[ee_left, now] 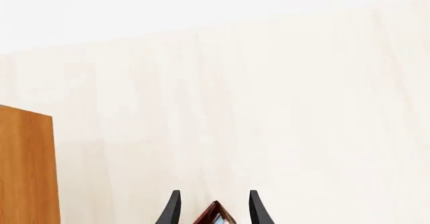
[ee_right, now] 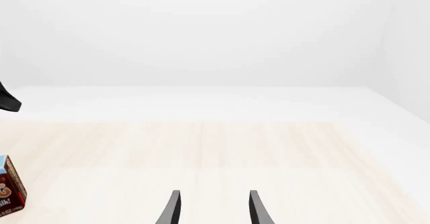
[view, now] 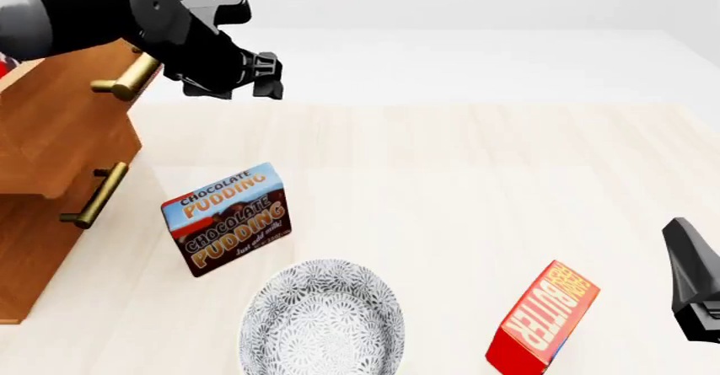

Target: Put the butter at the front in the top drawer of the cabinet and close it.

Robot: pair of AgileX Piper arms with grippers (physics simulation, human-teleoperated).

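Cardboard, likely light and stiff: my right end effector (ee_right: 213, 199), fingers spread and empty, need not pinch the butter (view: 544, 316) across its narrow sides.

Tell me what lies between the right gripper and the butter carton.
Nothing: in the front view only bare table separates the right gripper from the butter standing just to its left.
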